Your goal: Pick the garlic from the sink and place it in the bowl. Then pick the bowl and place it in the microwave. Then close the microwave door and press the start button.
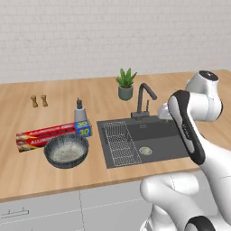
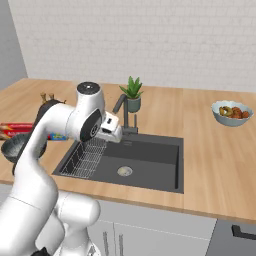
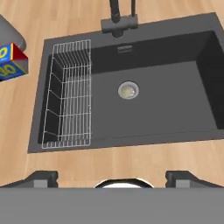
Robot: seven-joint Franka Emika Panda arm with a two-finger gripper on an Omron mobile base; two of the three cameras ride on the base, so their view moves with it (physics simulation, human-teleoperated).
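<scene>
Holding just a wire rack [image 3: 68, 94], the sink [image 3: 166, 92]; tool [image 3: 112, 177] spread wide above.

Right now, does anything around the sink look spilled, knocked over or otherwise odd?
Nothing is spilled or tipped. One oddity: the sink holds just a wire rack and drain, with no garlic on the visible floor. The bowl sits upright beside it.

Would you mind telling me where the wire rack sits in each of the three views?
Left base view: wire rack at centre, in the sink's left end.
Right base view: left of centre, behind the arm.
Hand view: left of centre.
Shared landmark: the round drain.
</scene>
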